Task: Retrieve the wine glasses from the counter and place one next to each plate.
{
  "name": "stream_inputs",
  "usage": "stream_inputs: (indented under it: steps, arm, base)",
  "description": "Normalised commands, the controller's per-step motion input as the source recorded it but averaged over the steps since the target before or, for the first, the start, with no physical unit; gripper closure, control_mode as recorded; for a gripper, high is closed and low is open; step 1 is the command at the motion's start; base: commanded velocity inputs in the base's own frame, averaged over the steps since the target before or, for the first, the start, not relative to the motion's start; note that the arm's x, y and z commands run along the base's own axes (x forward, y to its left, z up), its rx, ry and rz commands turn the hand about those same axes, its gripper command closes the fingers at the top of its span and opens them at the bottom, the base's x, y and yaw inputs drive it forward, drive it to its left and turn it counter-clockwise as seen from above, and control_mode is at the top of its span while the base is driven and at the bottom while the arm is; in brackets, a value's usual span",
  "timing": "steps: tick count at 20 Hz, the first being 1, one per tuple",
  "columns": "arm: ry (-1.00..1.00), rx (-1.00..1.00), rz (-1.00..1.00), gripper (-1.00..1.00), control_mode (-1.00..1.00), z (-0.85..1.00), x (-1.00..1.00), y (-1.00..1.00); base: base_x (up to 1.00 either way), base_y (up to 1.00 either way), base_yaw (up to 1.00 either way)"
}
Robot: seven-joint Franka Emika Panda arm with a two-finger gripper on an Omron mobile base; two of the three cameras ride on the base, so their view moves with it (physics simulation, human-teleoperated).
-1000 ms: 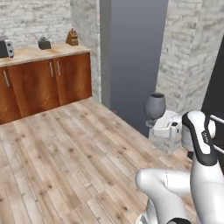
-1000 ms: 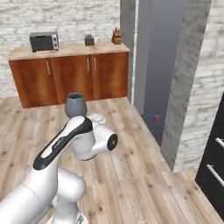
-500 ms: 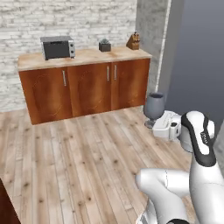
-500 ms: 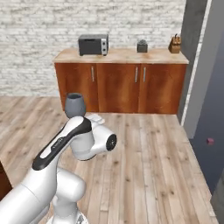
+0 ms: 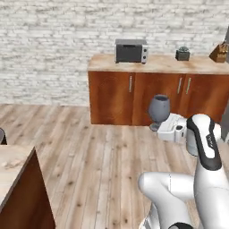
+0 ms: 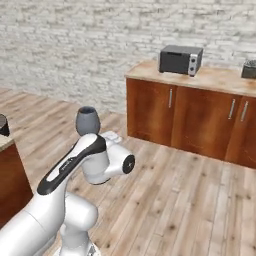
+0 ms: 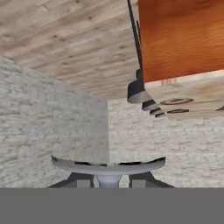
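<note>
Jaws closed on stem of wine glass [image 5: 159, 108], foot [image 7: 108, 165] seated just above fingertips [image 7: 78, 180]. Glass upright in base views, long axis vertical, bowl above gripper [image 6: 111, 136]. Plates [image 7: 176, 101] on island top ahead of jaws, well apart; approx. upside-down in hand view.

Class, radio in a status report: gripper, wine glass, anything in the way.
Gripper shut on smoky-grey stemmed wine glass, bowl upright above the hand. Two round plates show on the island top. Nothing in the way that I can see.
</note>
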Motion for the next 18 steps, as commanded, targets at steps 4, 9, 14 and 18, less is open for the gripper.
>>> stream_inputs:
  steps: [4,9,14,18]
  arm:
    - [0.00,0.00,0.00,1.00,1.00,0.00,0.00,0.00]
    - [0.00,0.00,0.00,1.00,1.00,0.00,0.00,0.00]
    - [0.00,0.00,0.00,1.00,1.00,0.00,0.00,0.00]
    - [0.00,0.00,0.00,1.00,1.00,0.00,0.00,0.00]
  base:
    - [0.65,-0.08,0.79]
    - [0.99,-0.21,0.63]
    - [1.00,-0.78,0.32]
    - [1.00,-0.62,0.35]
